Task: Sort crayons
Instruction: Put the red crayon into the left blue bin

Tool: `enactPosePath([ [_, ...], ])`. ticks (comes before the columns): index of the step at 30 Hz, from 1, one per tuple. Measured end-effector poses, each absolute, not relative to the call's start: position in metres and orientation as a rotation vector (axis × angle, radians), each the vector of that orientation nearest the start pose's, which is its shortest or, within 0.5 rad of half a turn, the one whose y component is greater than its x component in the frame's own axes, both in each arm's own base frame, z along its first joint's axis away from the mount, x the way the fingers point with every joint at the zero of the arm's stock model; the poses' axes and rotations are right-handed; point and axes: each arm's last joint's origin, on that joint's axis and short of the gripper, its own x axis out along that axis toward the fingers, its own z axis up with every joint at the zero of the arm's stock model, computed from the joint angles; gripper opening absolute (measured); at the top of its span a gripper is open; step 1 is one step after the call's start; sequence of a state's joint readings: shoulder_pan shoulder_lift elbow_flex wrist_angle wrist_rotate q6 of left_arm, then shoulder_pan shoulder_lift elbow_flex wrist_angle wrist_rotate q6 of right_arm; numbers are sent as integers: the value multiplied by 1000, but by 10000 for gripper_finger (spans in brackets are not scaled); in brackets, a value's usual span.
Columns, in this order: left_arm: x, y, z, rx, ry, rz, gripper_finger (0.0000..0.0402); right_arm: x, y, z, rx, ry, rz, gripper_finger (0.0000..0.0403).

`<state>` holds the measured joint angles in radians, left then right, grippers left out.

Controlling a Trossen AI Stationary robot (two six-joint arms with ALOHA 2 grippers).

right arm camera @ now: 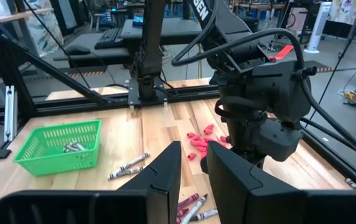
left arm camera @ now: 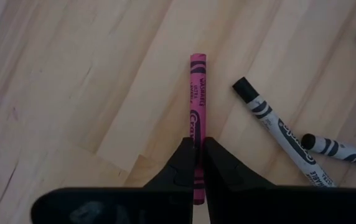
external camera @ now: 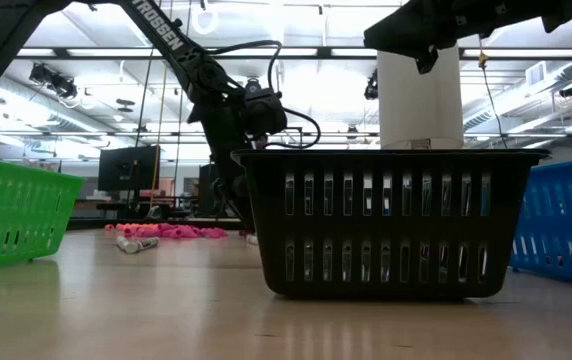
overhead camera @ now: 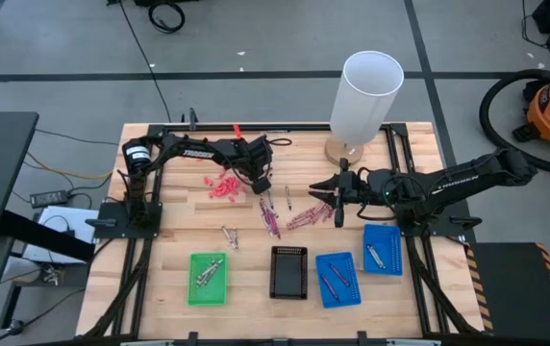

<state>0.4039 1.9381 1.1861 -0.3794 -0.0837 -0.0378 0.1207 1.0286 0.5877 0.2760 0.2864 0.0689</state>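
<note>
Over a magenta crayon [left arm camera: 196,99], my left hand [left arm camera: 197,163] has its fingers pressed together low over the worktop [overhead camera: 169,226], beside two grey crayons [left arm camera: 276,127]. My right hand [right arm camera: 192,168] hovers near the mixed pile [overhead camera: 289,216] mid-table, fingers slightly apart, holding nothing that I can see. Sorting looks partly done: some crayons lie in the green tray [overhead camera: 208,279] and both blue trays [overhead camera: 337,280], the black tray [overhead camera: 288,272] looks empty, and the pink heap [overhead camera: 223,185] remains.

Bright overhead light, soft shadows, backlit low view
</note>
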Motion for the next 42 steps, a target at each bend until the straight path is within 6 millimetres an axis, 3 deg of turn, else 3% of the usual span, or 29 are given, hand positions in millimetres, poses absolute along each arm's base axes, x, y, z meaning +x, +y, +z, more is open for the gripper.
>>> enactPosePath([
  [10, 348, 140, 144, -202, 1104, 426, 10, 224, 19, 263, 35, 159, -170, 87],
  [19, 339, 128, 201, -171, 953, 413, 10, 224, 19, 262, 25, 171, -170, 87],
  [26, 335, 94, 248, -177, 798, 286, 10, 218, 16, 261, 5, 218, -240, 87],
  [33, 346, 55, 258, -132, 717, 161, 13, 212, 15, 267, 6, 187, -264, 87],
  [42, 365, 27, 279, -12, 446, 57, 15, 223, 25, 278, -41, 30, -238, 105],
])
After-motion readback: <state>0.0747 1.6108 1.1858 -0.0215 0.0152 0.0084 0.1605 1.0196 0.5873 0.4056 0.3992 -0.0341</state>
